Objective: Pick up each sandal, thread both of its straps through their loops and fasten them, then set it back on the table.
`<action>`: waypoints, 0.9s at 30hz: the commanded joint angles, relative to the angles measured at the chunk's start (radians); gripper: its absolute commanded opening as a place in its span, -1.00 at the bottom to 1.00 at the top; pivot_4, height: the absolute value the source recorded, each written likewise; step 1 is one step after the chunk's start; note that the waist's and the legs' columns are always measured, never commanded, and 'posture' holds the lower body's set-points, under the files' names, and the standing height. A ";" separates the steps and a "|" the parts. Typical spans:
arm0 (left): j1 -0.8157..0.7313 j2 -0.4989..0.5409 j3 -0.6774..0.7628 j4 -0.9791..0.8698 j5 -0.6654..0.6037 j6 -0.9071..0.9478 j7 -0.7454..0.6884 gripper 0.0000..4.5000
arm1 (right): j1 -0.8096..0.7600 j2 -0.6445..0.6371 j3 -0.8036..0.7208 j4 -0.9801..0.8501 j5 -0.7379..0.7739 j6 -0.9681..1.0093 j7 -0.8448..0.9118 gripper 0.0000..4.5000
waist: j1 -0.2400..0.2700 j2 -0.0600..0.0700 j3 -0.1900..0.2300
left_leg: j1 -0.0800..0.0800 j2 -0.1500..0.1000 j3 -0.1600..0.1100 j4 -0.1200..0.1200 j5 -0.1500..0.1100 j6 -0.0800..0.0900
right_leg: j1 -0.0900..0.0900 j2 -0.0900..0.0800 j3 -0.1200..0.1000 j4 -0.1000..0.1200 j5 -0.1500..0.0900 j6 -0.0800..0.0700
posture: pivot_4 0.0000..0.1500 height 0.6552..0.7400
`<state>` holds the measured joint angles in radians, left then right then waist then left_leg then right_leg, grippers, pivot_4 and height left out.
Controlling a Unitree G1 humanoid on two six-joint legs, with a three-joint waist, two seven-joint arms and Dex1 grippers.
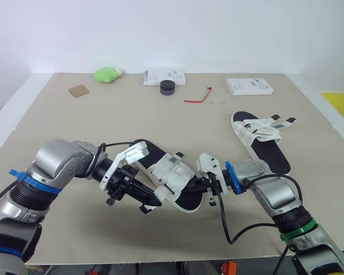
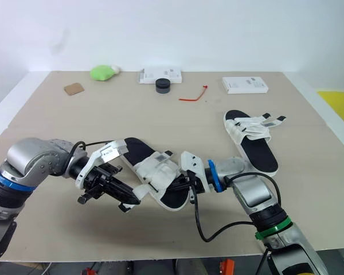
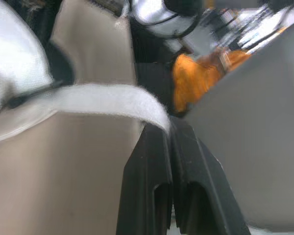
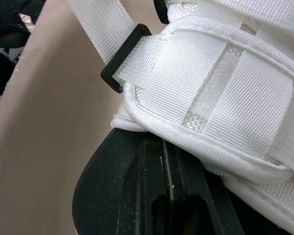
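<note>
L gripper [image 3: 170, 128]: pinching near sandal's [image 1: 172, 175] white strap [image 3: 98, 100].
R gripper [image 4: 164, 143]: fingers together, tips at its upper.
Near sandal: table's [image 1: 103, 114] near centre, btwn grippers.
2nd sandal [image 1: 264, 140]: right, well apart.

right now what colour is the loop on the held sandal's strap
The loop is black; clearest in the right wrist view.

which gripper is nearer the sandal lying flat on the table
Right. The right gripper, shut on top of the held sandal's insole, is on the side toward the flat sandal. The left gripper, pinching a strap, is beyond the held sandal, farther away.
</note>
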<state>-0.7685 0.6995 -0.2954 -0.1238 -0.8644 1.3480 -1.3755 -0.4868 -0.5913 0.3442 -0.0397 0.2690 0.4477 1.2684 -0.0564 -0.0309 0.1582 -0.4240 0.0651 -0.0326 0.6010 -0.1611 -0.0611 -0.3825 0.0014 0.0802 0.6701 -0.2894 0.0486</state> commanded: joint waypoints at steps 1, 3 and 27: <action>-0.081 -0.105 0.100 0.080 -0.081 0.109 0.080 -0.97 | 0.020 -0.002 0.053 0.084 -0.059 0.010 -0.010 -1.00 | 0.000 0.000 0.000 | 0.000 0.000 0.000 0.000 0.000 0.000 | 0.000 0.000 0.001 0.000 0.000 0.000 | 1.00 1.00; -0.096 -0.161 0.097 0.136 -0.056 0.138 0.137 -0.97 | 0.011 0.002 0.055 0.097 -0.062 0.005 -0.010 -1.00 | 0.002 0.000 0.000 | 0.000 0.000 0.000 0.000 0.000 0.000 | 0.000 0.000 0.001 0.000 0.000 0.000 | 1.00 1.00; -0.272 -0.526 0.235 0.847 0.247 0.082 0.577 -0.61 | 0.039 -0.001 0.036 0.071 -0.055 0.004 -0.038 -1.00 | 0.007 -0.001 -0.002 | 0.014 -0.017 -0.011 0.002 0.008 -0.001 | 0.013 -0.010 0.002 -0.003 0.008 0.003 | 1.00 1.00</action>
<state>-1.0598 0.1774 -0.0233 0.7202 -0.6752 1.4783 -0.8159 -0.4814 -0.5902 0.3219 0.0109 0.2545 0.4264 1.2312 -0.0496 -0.0322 0.1559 -0.4100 0.0477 -0.0439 0.6026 -0.1529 -0.0617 -0.3694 -0.0087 0.0818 0.6666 -0.2815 0.0518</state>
